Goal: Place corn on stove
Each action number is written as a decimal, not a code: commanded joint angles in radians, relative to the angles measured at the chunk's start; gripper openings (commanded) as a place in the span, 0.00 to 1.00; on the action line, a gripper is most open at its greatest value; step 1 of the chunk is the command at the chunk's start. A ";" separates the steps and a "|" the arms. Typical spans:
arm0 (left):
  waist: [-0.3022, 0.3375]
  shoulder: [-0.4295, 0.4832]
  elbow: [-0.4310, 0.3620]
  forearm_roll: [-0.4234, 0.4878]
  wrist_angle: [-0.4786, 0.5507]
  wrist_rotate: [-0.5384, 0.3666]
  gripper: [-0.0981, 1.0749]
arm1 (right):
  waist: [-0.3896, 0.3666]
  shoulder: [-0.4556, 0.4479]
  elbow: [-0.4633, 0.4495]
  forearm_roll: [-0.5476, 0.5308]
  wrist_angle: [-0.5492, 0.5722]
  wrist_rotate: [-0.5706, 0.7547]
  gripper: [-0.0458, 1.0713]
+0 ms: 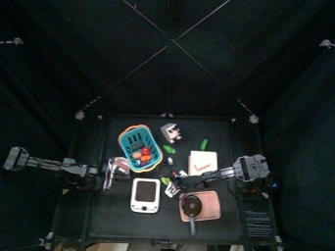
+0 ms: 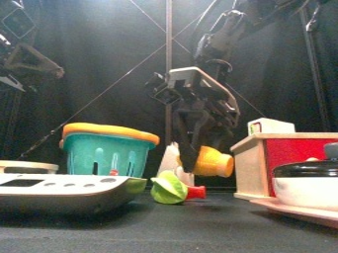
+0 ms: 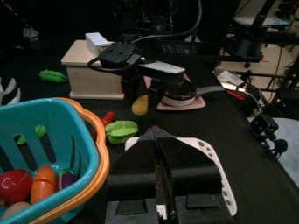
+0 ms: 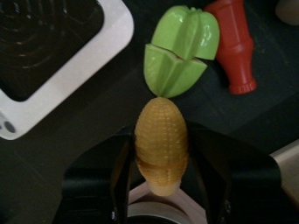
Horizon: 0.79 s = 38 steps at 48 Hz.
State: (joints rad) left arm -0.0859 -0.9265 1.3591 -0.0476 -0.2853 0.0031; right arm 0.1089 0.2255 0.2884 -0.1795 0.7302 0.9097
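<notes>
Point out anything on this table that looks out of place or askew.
Nothing looks spilled or broken. The only item off the table is the corn, gripped in the right gripper beside the green vegetable, not yet on the stove. The left gripper is shut and empty.

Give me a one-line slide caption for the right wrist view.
Right gripper shut on the corn, held above the table near the white stove, a green vegetable piece and a red piece.

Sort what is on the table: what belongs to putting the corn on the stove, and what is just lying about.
Job: corn, held in the right end effector; stove.
Lying about: teal basket, green vegetable piece, red piece, pink pan piece.
</notes>
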 commanded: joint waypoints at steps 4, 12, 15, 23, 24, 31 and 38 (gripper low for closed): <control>0.017 0.000 -0.023 0.008 -0.003 0.002 0.34 | 0.000 -0.048 -0.074 0.021 -0.008 0.005 0.54; 0.017 0.000 -0.025 0.014 -0.003 0.002 0.34 | 0.000 -0.038 -0.143 0.032 -0.032 0.005 0.54; 0.017 -0.002 -0.023 0.014 -0.003 0.002 0.34 | 0.002 -0.031 -0.163 0.035 -0.069 0.006 0.54; 0.017 -0.002 -0.025 0.011 -0.005 0.000 0.34 | 0.002 0.003 -0.187 0.072 -0.261 0.046 0.54; 0.017 0.000 -0.025 0.011 -0.003 -0.002 0.34 | 0.002 0.008 -0.184 0.072 -0.285 0.057 0.54; 0.017 -0.002 -0.025 0.009 -0.003 -0.005 0.34 | 0.002 0.025 -0.153 0.063 -0.448 0.150 0.54; 0.011 0.000 -0.025 -0.002 -0.005 -0.005 0.34 | 0.002 0.046 -0.133 0.055 -0.554 0.258 0.54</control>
State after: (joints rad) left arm -0.0721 -0.9281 1.3591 -0.0399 -0.2838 0.0000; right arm 0.1089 0.2884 0.1611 -0.1166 0.2393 1.1213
